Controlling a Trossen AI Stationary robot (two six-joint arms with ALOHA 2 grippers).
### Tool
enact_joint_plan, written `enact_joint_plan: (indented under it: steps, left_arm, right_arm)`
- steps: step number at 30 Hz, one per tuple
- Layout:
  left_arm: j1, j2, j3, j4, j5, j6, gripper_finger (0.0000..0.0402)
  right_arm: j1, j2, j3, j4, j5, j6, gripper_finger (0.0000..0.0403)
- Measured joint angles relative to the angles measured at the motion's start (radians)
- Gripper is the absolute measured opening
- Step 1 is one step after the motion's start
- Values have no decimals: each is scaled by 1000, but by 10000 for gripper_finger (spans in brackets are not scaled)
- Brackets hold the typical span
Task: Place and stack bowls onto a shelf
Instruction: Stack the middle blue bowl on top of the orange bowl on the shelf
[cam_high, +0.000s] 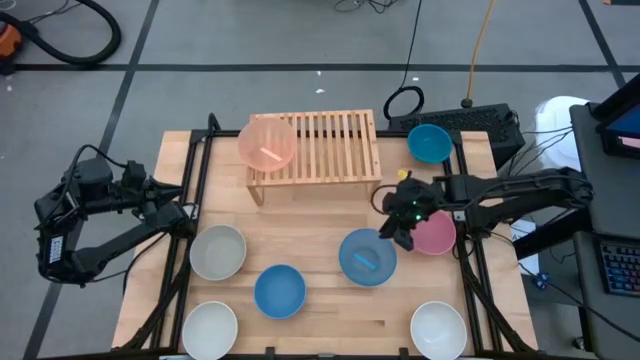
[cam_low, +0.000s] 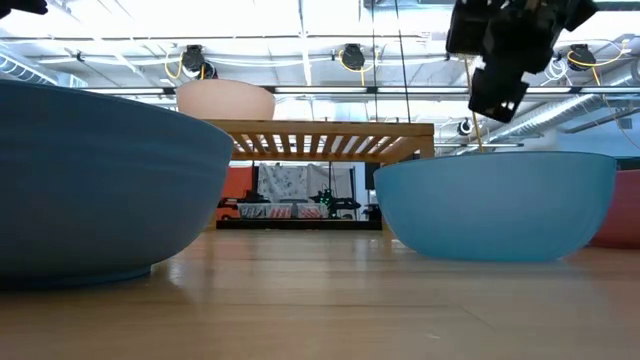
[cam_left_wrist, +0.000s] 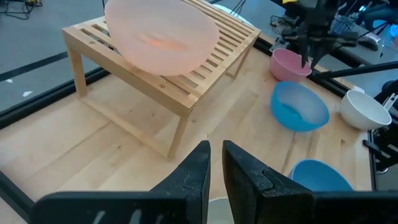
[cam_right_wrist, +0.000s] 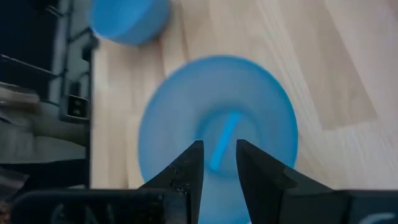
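The light-wood shelf (cam_high: 330, 145) stands at the table's far middle, and a pale orange-pink bowl (cam_high: 267, 141) rests upright on the left end of its slats. A blue bowl (cam_high: 365, 258) sits on the table right of centre. My right gripper (cam_high: 399, 238) hangs above that bowl's far right rim. In the right wrist view the gripper (cam_right_wrist: 219, 144) is open by a narrow gap with nothing in it, and the blue bowl (cam_right_wrist: 186, 106) lies below. My left gripper (cam_left_wrist: 216, 146) waits at the table's left edge, narrowly open and holding nothing.
A pink bowl (cam_high: 438, 235) sits just right of my right gripper. A teal bowl (cam_high: 430, 143) stands at the far right. A grey-beige bowl (cam_high: 218, 251) and a second blue bowl (cam_high: 279, 290) sit left of centre. White bowls (cam_high: 210, 328) (cam_high: 438, 330) stand at both near corners.
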Motion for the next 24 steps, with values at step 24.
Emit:
enact_joint_plan:
  steps: [24]
  left_arm:
    - [0, 0, 0, -1, 4, 16, 47]
  right_arm:
    - [53, 212, 0, 79, 146, -17, 89]
